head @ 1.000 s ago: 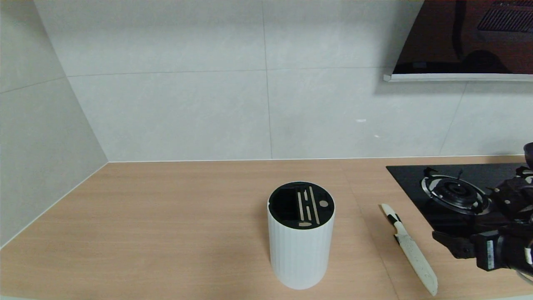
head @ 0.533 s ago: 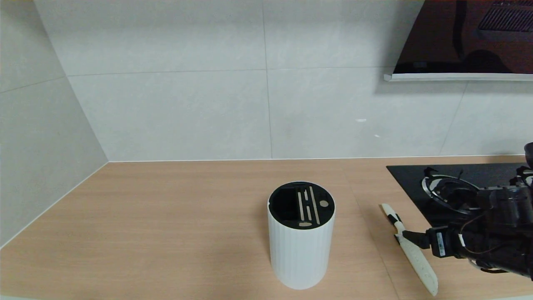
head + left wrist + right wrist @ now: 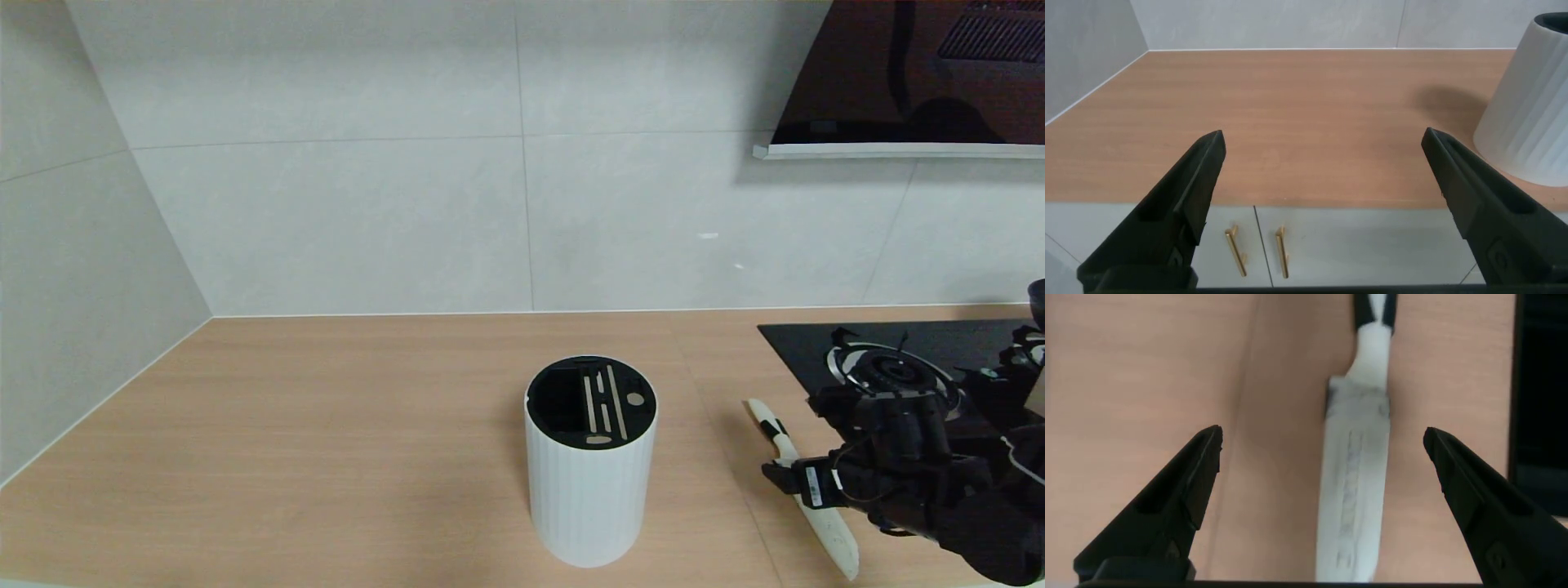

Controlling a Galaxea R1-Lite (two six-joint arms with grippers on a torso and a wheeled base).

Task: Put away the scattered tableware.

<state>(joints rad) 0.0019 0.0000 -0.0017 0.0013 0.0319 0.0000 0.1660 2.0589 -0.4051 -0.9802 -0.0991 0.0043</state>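
Knife point(image 3: 1360, 482): lies just below right gripper point(image 3: 1323, 439), long axis crossing the gap between its wide-spread jaws; left gripper point(image 3: 1323, 139), equally wide, well apart.

Matte black, blocky right hand point(image 3: 796, 441) on a bulky black forearm built of stacked, angular housings. Small white rectangular label point(image 3: 816, 476) with dark print stuck near the base of one finger; thin black cable point(image 3: 853, 447) looping loosely across the wrist joint. From the wrist camera, two dark wedge-shaped fingers point(image 3: 1159, 510), broad at the root, narrowing to blunt tips, with flat, smooth inner faces. Same build on the black left hand point(image 3: 1323, 139): tapering, hard-edged fingers, faintly glossy along the bevelled edges.
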